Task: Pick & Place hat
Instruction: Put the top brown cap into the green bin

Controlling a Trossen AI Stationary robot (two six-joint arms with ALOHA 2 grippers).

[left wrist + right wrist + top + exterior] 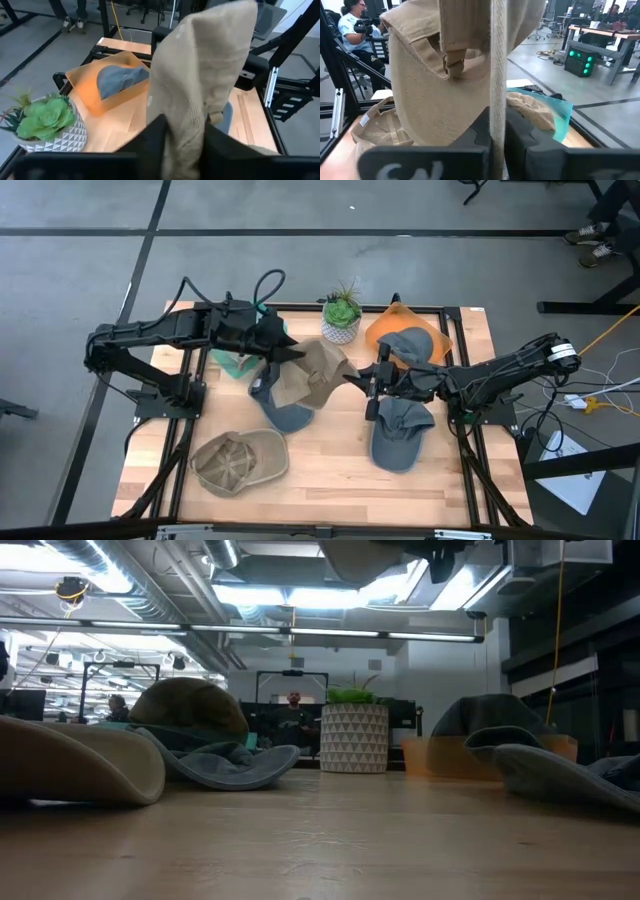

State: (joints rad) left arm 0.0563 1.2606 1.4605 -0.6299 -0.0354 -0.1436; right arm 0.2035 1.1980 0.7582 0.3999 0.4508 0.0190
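Two grippers have hold of one tan hat (312, 372) at once, lifted above the middle of the table. The left gripper (284, 350) pinches a fold of the crown between its fingers, closed down narrow on the cloth. The right gripper (368, 376), opposite it across the hat, is nipped tight on the edge of the brim, which runs up out of its fingers. The hat hangs between the two, sagging.

From where I stand the risk is plain: if both pull apart, the brim could slip or the cloth strain. If one lets go too soon, the hat may swing and drop onto the blue-grey cap (283, 408) lying below the left gripper, or brush the potted plant (342, 314) just beyond it.
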